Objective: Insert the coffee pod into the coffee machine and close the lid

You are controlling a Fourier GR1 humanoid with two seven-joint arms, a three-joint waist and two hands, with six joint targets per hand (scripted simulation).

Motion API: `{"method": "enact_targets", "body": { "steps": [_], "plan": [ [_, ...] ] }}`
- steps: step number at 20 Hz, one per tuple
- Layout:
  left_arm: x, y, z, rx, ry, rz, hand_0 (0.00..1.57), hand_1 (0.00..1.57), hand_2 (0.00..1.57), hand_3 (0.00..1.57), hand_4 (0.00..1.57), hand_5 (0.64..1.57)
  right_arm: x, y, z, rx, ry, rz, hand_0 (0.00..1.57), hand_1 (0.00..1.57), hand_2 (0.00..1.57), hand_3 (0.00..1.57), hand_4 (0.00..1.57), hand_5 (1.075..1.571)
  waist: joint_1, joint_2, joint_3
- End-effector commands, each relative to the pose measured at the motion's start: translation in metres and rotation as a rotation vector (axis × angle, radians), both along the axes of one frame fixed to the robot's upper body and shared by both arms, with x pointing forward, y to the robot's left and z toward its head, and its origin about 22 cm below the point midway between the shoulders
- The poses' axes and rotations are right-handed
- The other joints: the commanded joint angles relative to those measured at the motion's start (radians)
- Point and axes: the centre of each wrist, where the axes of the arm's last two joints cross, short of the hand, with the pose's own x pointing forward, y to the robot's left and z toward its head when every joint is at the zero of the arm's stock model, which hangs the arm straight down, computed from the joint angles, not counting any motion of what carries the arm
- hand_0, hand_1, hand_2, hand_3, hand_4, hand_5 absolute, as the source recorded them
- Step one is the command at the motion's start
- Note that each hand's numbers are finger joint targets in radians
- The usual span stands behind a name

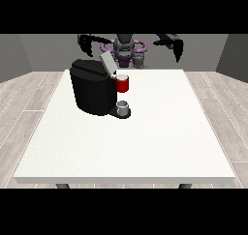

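White bench (pixel 145 142) fills most of my view, square top, two dark legs showing under its near edge at 6 o'clock. Light wood-plank floor (pixel 22 108) at 9 and 3 o'clock. Grey walls (pixel 43 52) across 12 o'clock, behind the bench.

The table (pixel 145 147) has a smooth, matt white top, like laminate, with no shine on it. Around it the floor (pixel 24 103) looks like pale wood planks, grey-brown with a faint grain. The coffee machine (pixel 92 91) seems to be black plastic, mostly matt with a soft sheen along its upper edges; its raised lid (pixel 107 62) is a lighter grey, flat and dull. The pod holder (pixel 123 84) at its front is glossy red. Below it, the small cup (pixel 123 106) looks grey and metallic.
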Motion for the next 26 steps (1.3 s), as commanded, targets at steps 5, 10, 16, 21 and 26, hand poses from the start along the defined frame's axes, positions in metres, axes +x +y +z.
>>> {"method": "enact_targets", "body": {
  "steps": [5,10,16,21,26],
  "plan": [
    [-0.001,-0.002,0.017,0.016,-0.064,0.026,0.0,0.0,0.0,0.0,0.0,1.571,0.034,0.011,0.03,-0.006,-0.04,0.027,0.0,0.0,0.0,0.0,0.0,1.571,-0.028,0.079,-0.0003],
    [-0.013,0.007,0.024,-0.005,-0.074,0.035,0.0,0.0,0.0,0.0,0.0,1.571,0.031,0.01,-0.002,-0.044,0.019,0.042,0.0,0.0,0.0,0.0,0.0,1.571,-0.009,0.073,-0.0001],
    [-0.022,0.023,0.003,0.05,-0.051,0.075,0.0,0.0,0.0,0.0,0.0,1.571,0.043,0.028,0.024,-0.064,0.01,0.063,0.0,0.0,0.0,0.0,0.0,1.571,-0.042,0.075,-0.0004],
    [-0.014,0.02,0.018,0.037,-0.092,0.068,0.0,0.0,0.0,0.0,0.0,1.571,0.053,0.018,0.021,-0.06,-0.015,0.083,0.0,0.0,0.0,0.0,0.0,1.571,-0.028,0.116,-0.0003],
    [-0.007,0.034,0.03,0.042,-0.105,0.08,0.0,0.0,0.0,0.0,0.0,1.571,0.058,0.033,0.025,-0.059,-0.048,0.103,0.0,0.0,0.0,0.0,0.0,1.571,-0.03,0.129,-0.0003]
  ]
}}
